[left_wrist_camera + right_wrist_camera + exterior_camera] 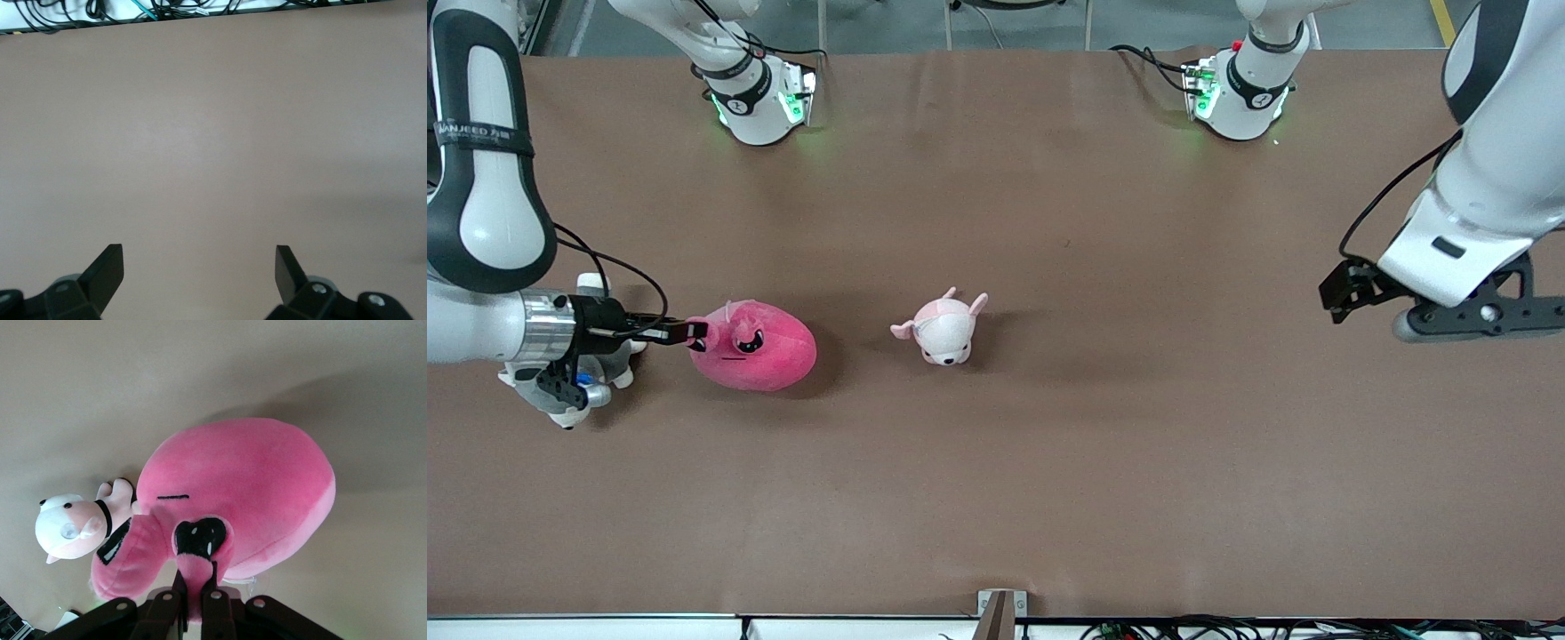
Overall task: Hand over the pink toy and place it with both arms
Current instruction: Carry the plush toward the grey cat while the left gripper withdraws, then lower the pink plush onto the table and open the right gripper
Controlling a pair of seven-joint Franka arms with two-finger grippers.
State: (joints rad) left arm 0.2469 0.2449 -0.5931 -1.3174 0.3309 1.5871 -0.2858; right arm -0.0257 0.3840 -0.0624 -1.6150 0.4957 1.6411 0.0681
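Nearest my front camera hangs the pink toy (754, 347) above the brown table (1049, 480), toward the right arm's end, with the small puppy plush (945, 330) beside it toward the middle. My right gripper (690, 332) has its jaws pinched narrow on a nub at the toy's edge; I judge that a thin hold, so I'd move slowly and keep the toy level. My left gripper (199, 261) waits over bare table, jaws spread wide, holding nothing.
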